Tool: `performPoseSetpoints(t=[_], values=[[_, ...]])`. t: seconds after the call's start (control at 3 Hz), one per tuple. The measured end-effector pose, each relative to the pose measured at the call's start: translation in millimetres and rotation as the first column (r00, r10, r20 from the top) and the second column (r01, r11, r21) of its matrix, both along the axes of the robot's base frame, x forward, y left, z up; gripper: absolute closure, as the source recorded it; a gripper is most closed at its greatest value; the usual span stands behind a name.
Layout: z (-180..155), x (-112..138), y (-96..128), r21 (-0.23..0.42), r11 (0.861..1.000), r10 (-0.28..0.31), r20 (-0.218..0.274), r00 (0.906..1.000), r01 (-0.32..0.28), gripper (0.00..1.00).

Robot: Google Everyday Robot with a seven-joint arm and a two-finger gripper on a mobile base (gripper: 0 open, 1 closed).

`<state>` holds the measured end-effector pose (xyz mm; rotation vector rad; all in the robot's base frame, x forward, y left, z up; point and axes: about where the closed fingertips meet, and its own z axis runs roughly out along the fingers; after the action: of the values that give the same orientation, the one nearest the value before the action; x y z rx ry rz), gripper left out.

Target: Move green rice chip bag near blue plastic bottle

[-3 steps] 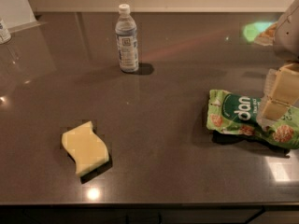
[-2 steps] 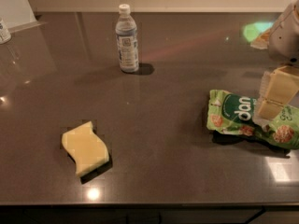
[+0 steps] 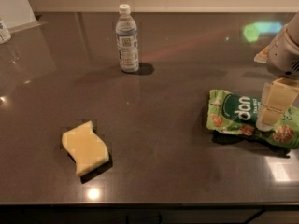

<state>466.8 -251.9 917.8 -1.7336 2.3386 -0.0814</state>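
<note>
The green rice chip bag [image 3: 233, 113] lies flat on the dark countertop at the right, its dark green oval with white letters facing up. The blue plastic bottle [image 3: 127, 40] stands upright at the back centre, far to the left of the bag. My gripper [image 3: 265, 121] comes in from the right edge and is down over the right half of the bag, still a little way above its surface. It hides part of the bag.
A yellow wavy sponge [image 3: 85, 147] lies at the front left of the countertop [image 3: 163, 162]. A small container [image 3: 3, 31] stands at the far left edge beside a white panel [image 3: 18, 6]. The counter's front edge runs along the bottom.
My gripper has come down slightly lower over the bag. The bag, bottle and sponge have not moved.
</note>
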Motion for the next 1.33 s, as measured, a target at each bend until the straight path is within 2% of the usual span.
performPoseSetpoints(t=[0.67, 1.0, 1.33], values=[[-28.5, -13.0, -31.7, -0.043, 0.998, -0.05, -0.074, 0.996, 0.047, 0.0], [-53.0, -27.2, -46.5, -0.042, 0.997, -0.07, -0.098, 0.9927, 0.066, 0.0], [-60.2, -26.9, -47.9, -0.034, 0.997, -0.073, -0.096, 0.9926, 0.07, 0.0]])
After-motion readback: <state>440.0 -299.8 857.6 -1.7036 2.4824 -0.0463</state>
